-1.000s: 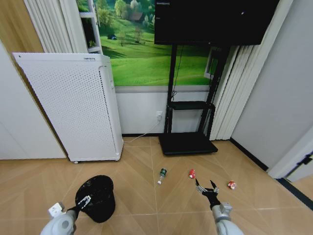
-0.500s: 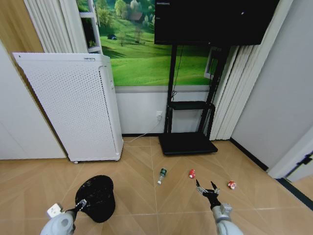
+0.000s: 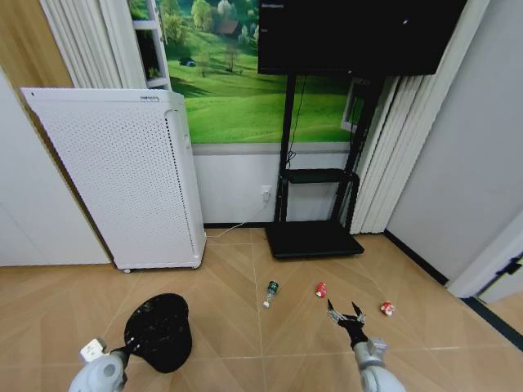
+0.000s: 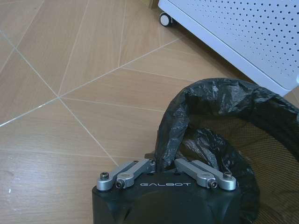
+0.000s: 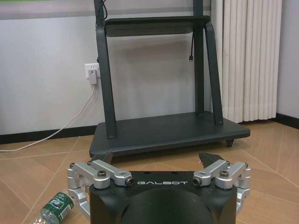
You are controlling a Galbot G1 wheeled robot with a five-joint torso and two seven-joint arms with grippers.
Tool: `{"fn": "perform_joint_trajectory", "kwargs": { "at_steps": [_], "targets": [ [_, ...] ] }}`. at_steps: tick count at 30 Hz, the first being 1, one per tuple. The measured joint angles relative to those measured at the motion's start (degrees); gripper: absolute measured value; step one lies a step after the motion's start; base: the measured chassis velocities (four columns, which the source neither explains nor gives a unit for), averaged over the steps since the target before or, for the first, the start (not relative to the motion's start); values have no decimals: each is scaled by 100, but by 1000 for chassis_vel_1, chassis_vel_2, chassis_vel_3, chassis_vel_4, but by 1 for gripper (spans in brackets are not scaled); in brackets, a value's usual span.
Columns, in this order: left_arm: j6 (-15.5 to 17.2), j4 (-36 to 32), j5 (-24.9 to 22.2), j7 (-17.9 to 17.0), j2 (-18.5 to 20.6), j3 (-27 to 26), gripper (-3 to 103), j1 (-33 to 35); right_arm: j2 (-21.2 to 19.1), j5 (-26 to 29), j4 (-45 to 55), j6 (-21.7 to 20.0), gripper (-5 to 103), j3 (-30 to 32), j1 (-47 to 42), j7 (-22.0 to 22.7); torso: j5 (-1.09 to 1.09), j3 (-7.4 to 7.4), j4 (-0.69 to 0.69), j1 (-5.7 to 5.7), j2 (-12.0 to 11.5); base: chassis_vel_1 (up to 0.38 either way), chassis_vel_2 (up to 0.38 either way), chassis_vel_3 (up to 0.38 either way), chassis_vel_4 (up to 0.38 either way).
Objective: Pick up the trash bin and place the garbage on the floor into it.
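- Change since a second ago: trash bin (image 3: pixel 158 332) shifted slightly toward the robot's left and tilted a little more; left gripper (image 3: pixel 124 351) drawn lower and closer to the robot; right gripper and floor litter unchanged.
- Trash bin (image 4: pixel 224 140): small round black mesh basket lined with a black bag; low on the left of the head view, in front of the white perforated appliance (image 3: pixel 122 175); whether its base touches the wood floor (image 3: pixel 237 327) cannot be told.
- Left gripper (image 4: pixel 166 167): closed narrowly on the bin's near rim, pinching the bag-covered edge.
- Right gripper (image 3: pixel 350 316): held above the floor, fingers (image 5: pixel 210 159) spread wide, holding nothing; facing the black TV stand base (image 5: pixel 168 130).
- Clear bottle with green label (image 3: pixel 270 292): lying on the floor before the stand; also seen beside the right gripper (image 5: pixel 159 158) in its wrist view (image 5: pixel 53 207).
- Red can (image 3: pixel 320 289): on the floor, just beyond the right gripper.
- Red-and-white piece (image 3: pixel 387 309): on the floor, to the right of the right gripper.
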Motion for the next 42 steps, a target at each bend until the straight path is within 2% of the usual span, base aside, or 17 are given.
{"fn": "perform_joint_trajectory", "kwargs": {
  "at_steps": [1, 7, 9, 11, 12, 14, 15, 17, 20, 22, 23, 25, 26, 30, 35, 37, 42],
  "targets": [
    [-8, 9, 37, 59, -7, 4, 4, 1, -4, 11, -12, 1, 100, 0, 9, 0, 0, 0, 2, 0, 0, 0, 0, 0, 0],
    [-68, 18, 191, 230, -20, 24, 4, 21, -13, 42, -36, 19, 100, 3, 18, 0, 0, 0, 1, 0, 0, 0, 0, 0, 0],
    [-115, 47, 370, 412, -20, 33, 4, 26, -12, 57, -38, 31, 100, 6, 12, 0, 0, 0, 0, 0, 0, 0, 0, 0, 0],
    [-317, 86, 819, 911, -14, 73, 4, 48, -13, 69, -39, 61, 100, 26, -18, 0, -1, 0, 1, 0, 0, 0, 0, 0, 0],
    [-317, 86, 819, 911, -14, 73, 4, 48, -13, 69, -39, 61, 100, 26, -18, 0, -1, 0, 1, 0, 0, 0, 0, 0, 0],
    [-563, 115, 1136, 1326, 6, 124, 4, 31, -10, 88, -34, 78, 100, 49, -47, 1, 0, 0, 1, 0, 0, 0, 0, 0, 0],
    [-563, 115, 1136, 1326, 6, 124, 4, 31, -10, 88, -34, 78, 100, 49, -47, 1, 0, 0, 1, 0, 0, 0, 0, 0, 0],
    [-806, 189, 1170, 1635, 15, 196, 4, -79, 3, 98, 14, 87, 100, 69, -72, 17, -2, 0, 0, 0, 0, 0, 0, 0, 0],
    [-895, 216, 1199, 1728, 20, 212, 4, -114, 7, 98, 38, 88, 100, 78, -81, 26, -3, 0, 0, 0, 0, 0, 0, 0, 0],
    [-1339, 255, 1381, 2226, 85, 304, 4, -230, 45, 99, 205, 81, 100, 121, -116, 93, 0, 0, 0, 0, 0, 0, 0, 0, 0],
    [-1339, 255, 1381, 2226, 85, 304, 4, -230, 45, 99, 205, 81, 100, 121, -116, 93, 0, 0, 0, 0, 0, 0, 0, 0, 0],
    [-1861, 246, 1858, 2797, 176, 379, 4, -258, 108, 115, 471, 7, 100, 168, -156, 217, 0, 0, -1, 0, 0, 0, 0, 0, 0],
    [-1861, 246, 1858, 2797, 176, 379, 4, -258, 108, 115, 471, 7, 100, 168, -156, 217, 0, 0, -1, 0, 0, 0, 0, 0, 0],
    [-2517, 93, 2672, 3560, 305, 423, 4, -80, 192, 318, 1032, -304, 100, 169, -235, 403, 0, 0, 0, 0, 0, 0, 0, 0, 0],
    [-2668, 43, 2821, 3695, 320, 413, 4, 1, 211, 400, 1184, -423, 100, 146, -250, 445, -1, 0, 0, 0, 0, 0, 0, 0, 0],
    [-2950, -64, 2985, 3891, 342, 352, 4, 172, 264, 558, 1506, -730, 100, 86, -279, 506, 0, 0, 2, 0, 0, 0, 0, 0, 0],
    [-3224, -226, 3003, 4040, 385, 278, 4, 340, 368, 612, 1801, -1019, 100, 61, -318, 504, 0, 0, 1, 0, 0, 0, 0, 0, 0]
  ]
}}
